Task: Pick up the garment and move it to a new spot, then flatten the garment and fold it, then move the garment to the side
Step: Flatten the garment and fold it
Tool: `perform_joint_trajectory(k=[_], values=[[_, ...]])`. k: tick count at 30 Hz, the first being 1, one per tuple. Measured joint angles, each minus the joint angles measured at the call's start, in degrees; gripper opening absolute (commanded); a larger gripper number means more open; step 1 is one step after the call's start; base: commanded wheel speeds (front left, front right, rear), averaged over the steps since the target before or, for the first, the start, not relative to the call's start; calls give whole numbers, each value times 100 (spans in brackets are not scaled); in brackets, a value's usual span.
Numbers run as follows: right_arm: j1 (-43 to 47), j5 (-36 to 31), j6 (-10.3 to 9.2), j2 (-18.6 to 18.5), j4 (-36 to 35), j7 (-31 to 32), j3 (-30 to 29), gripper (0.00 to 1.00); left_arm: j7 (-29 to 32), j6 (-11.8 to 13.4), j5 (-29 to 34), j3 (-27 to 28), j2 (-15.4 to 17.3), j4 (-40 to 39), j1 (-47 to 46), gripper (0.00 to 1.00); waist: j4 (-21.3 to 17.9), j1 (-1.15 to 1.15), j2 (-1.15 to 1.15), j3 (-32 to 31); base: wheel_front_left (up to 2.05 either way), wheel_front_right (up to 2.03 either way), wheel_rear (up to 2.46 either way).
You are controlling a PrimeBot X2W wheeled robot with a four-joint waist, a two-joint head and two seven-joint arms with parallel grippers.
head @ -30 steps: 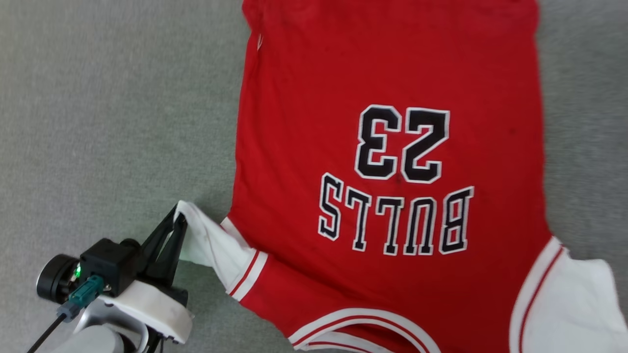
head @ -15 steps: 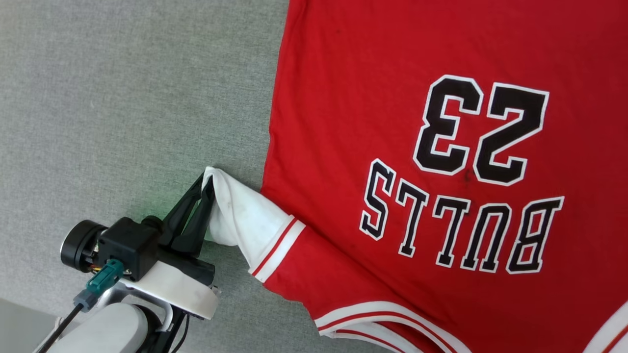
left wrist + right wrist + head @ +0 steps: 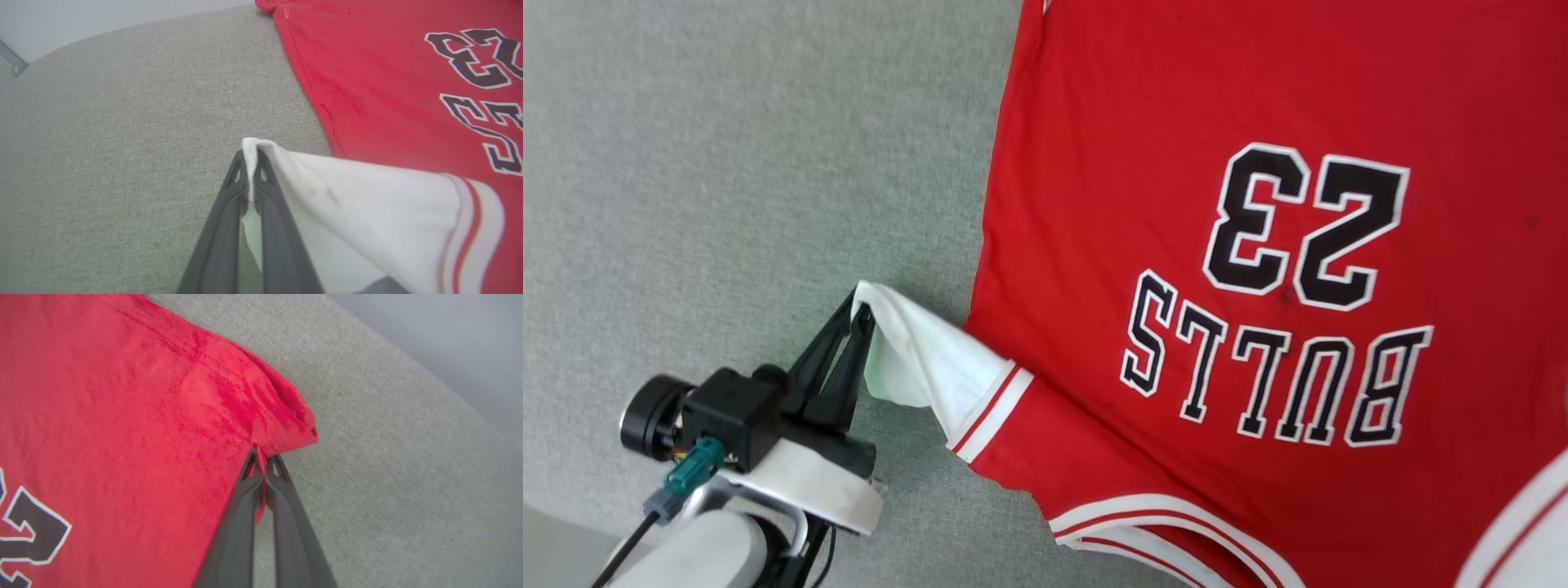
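Shirt (image 3: 1258,245) lies spread on the grey pad (image 3: 727,163), print side up. Lettering reads upside down from the robot's side; collar near, hem far. Left gripper (image 3: 856,314) at near left, jaws closed on the tip of the white sleeve (image 3: 923,359). Sleeve stretched leftward, its tip raised off the pad. Right gripper (image 3: 264,459): jaws pinched tight on a bunched red hem corner (image 3: 282,428), grey pad just right of it.

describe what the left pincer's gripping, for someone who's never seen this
A red garment printed BULLS 23 lies on the grey fabric surface. From its left edge juts a white sleeve, its tip pinched in the left pincer. Unlike the red body, it is plain white past a red-striped band.
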Motion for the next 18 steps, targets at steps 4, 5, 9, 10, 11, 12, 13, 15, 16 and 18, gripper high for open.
perform_joint_trajectory(k=[4, 5, 9, 10, 11, 12, 13, 15, 16, 18], values=[[60, 305, 1, -135, -230, -377, 255, 0, 0, 20, -30, 129, -12, 25, 288, 0, -122, 0, 0, -391, 0, 0, 0], [135, 420, 1, -216, -318, -453, 333, 0, 0, 26, -40, 153, 2, 27, 364, 0, -157, 0, 0, -495, 0, 0, 0], [524, 791, 1, -740, -934, -801, 735, 0, 0, 107, -103, 275, 57, 31, 713, 0, -325, 0, 0, -905, 0, 0, 0], [654, 894, 1, -895, -1116, -902, 810, 0, 0, 124, -134, 310, 63, 25, 809, 0, -370, 0, 0, -1002, 0, 0, 0], [808, 999, 1, -1058, -1277, -990, 879, 0, 0, 147, -154, 341, 69, 24, 899, 0, -418, 0, 0, -1097, 0, 0, 0], [980, 1084, 1, -1234, -1480, -1076, 955, 0, 0, 155, -170, 378, 87, 23, 994, 0, -468, -1, 0, -1193, 0, 0, 0], [1155, 1150, 1, -1389, -1639, -1182, 1009, 0, 0, 177, -198, 415, 114, 25, 1087, 0, -519, -1, 0, -1281, 0, 0, 0], [1524, 1300, 1, -1708, -1975, -1360, 1104, 0, -1, 213, -229, 489, 154, 18, 1280, 0, -631, -1, 0, -1447, 0, 0, 0], [1722, 1337, 1, -1863, -2140, -1446, 1150, 0, -1, 241, -248, 520, 163, 14, 1372, 0, -693, -1, 0, -1518, 0, 0, 0], [2187, 1440, 1, -2154, -2356, -1624, 1189, 0, 0, 260, -281, 579, 191, 2, 1533, 0, -816, -1, 0, -1656, 0, 0, 0]])
